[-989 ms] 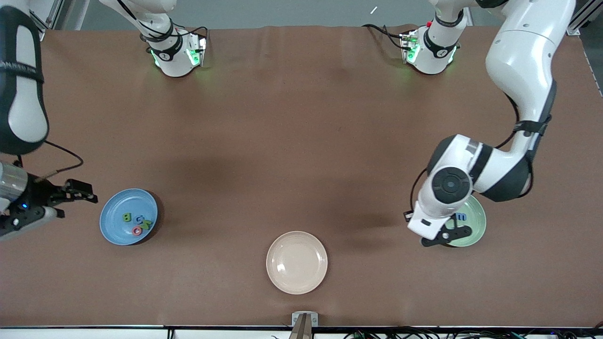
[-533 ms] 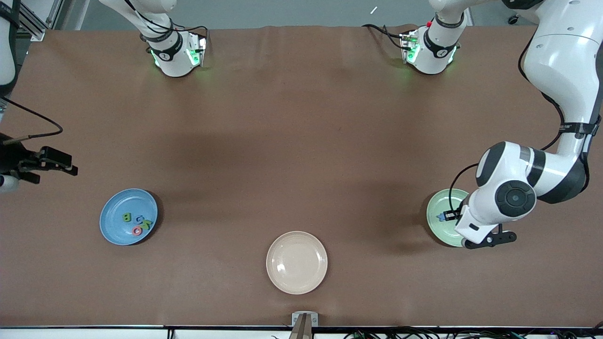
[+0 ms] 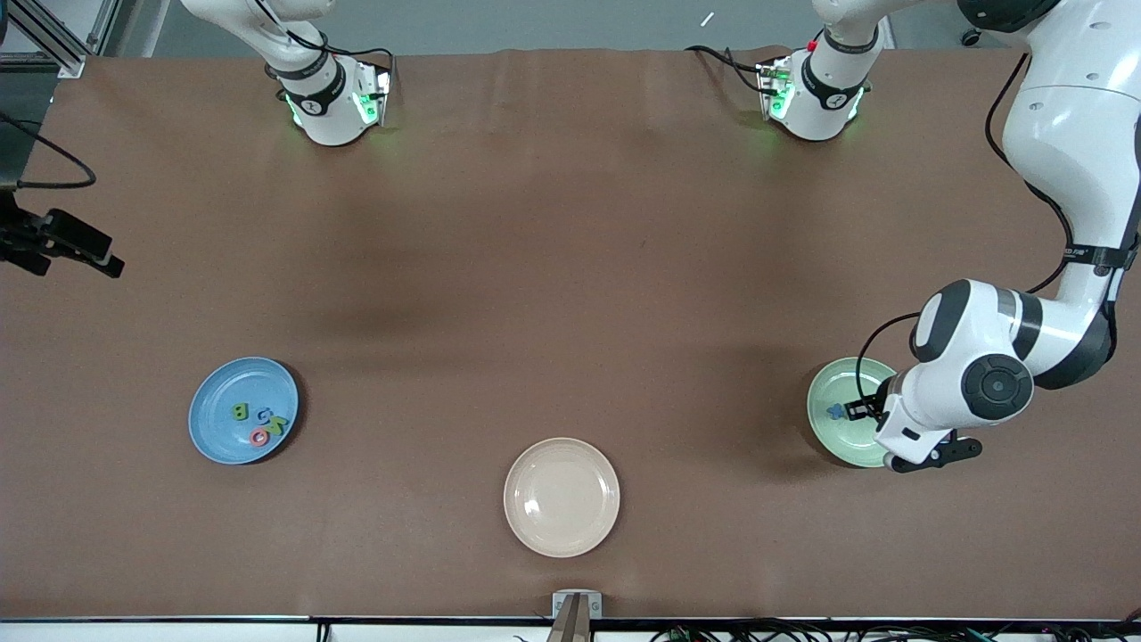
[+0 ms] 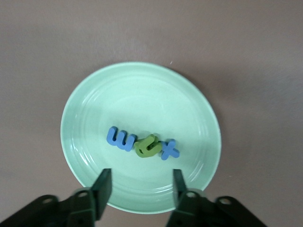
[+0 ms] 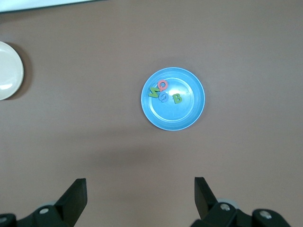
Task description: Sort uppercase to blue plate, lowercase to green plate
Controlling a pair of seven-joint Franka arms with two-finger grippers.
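Brown counter [image 3: 570,267], three plates along the edge nearest the front camera. Blue plate [image 3: 243,410] toward the right arm's end; it holds four letters in a loose cluster: green B [image 3: 241,412], blue G [image 3: 264,415], green N [image 3: 280,424], red round letter [image 3: 259,437]. In the right wrist view the same plate [image 5: 173,118] shows N [image 5: 154,91] and the red letter [image 5: 163,85] touching, G [image 5: 163,97] just beside them, B [image 5: 177,99] slightly apart. Beige plate [image 3: 562,497] sits at the middle of that edge, nothing on it. Green plate [image 3: 829,401] toward the left arm's end, partly covered by the left arm in the front view. The left wrist view shows the plate [image 4: 142,90] with a row of letters near its centre: blue m [image 4: 120,138], a green letter [image 4: 147,145] overlapping another green piece I cannot make out, then blue x [image 4: 168,150], all touching in line. Left hand [image 4: 140,187] hangs over the green plate's rim, fingers spread apart, holding nothing. Right hand [image 5: 139,198] is up over the counter's edge at the right arm's end, fingers spread wide, nothing between them; in the front view it [image 3: 80,245] shows at the frame's border.
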